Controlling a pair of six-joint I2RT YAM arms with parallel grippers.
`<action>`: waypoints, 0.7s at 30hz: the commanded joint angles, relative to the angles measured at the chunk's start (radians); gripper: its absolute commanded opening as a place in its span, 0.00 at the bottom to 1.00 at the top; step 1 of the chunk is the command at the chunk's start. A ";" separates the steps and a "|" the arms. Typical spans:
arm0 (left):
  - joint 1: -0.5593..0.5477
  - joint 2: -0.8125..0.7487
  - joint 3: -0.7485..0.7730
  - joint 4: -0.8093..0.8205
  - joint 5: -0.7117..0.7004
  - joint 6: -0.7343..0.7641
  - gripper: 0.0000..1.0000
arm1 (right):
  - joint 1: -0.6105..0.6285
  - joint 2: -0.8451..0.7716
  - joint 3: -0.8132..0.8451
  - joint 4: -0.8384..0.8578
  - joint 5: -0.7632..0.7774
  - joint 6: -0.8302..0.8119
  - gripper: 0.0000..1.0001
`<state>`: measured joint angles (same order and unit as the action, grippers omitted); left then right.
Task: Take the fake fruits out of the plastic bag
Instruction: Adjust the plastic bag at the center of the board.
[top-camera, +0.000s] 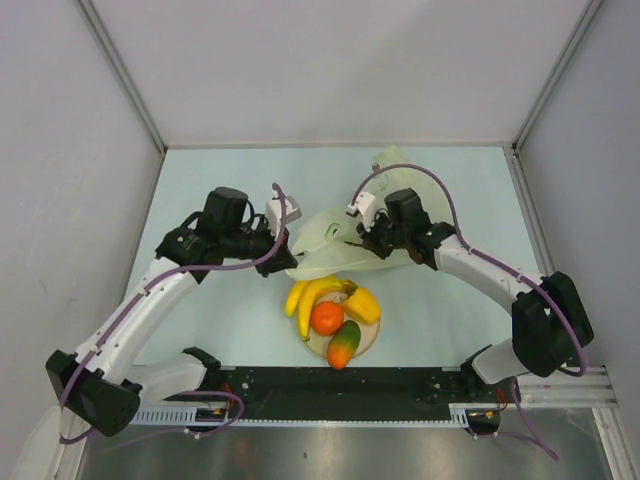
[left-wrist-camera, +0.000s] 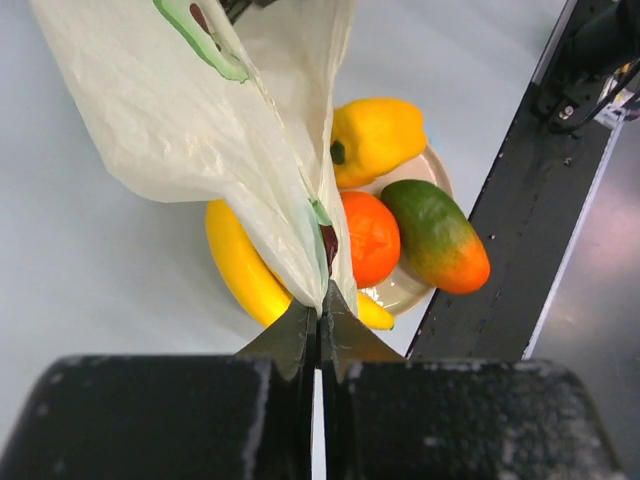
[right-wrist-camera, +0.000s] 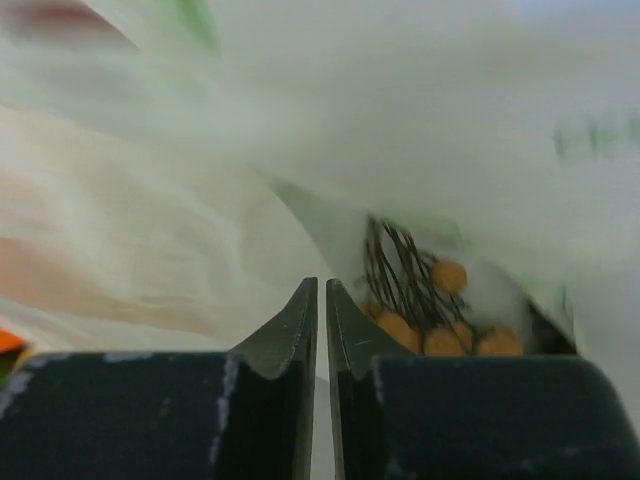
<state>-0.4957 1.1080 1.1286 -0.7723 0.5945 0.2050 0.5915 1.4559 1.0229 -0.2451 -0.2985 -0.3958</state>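
The plastic bag (top-camera: 325, 245) hangs pulled up between my two grippers, just behind the beige plate (top-camera: 370, 340). My left gripper (top-camera: 292, 240) is shut on a fold of the bag (left-wrist-camera: 200, 110); the pinch shows in the left wrist view (left-wrist-camera: 320, 305). My right gripper (top-camera: 352, 240) is shut on the bag's other side (right-wrist-camera: 321, 288). A brown cluster (right-wrist-camera: 430, 315) with dark stems lies inside the bag. On the plate (left-wrist-camera: 405, 290) are the banana bunch (top-camera: 305, 295), orange (top-camera: 326, 317), yellow fruit (top-camera: 363, 304) and mango (top-camera: 343, 344). The grapes are hidden.
A black rail (top-camera: 330, 385) runs along the near table edge, just in front of the plate. Grey walls (top-camera: 80, 200) close in the pale table on three sides. The bag's far end (top-camera: 400, 160) trails toward the back.
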 joint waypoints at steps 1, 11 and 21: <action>0.002 0.004 -0.055 0.002 -0.019 0.028 0.00 | -0.045 -0.081 -0.124 0.034 0.076 0.006 0.11; 0.002 0.073 -0.061 -0.080 -0.064 0.088 0.00 | 0.008 -0.243 -0.297 0.024 0.071 0.041 0.21; 0.003 0.098 -0.064 -0.159 -0.104 0.154 0.00 | -0.038 -0.100 -0.147 0.213 0.131 0.077 0.25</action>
<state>-0.4957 1.2427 1.0519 -0.9268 0.5186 0.3202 0.5735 1.3056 0.7967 -0.1661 -0.2024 -0.3588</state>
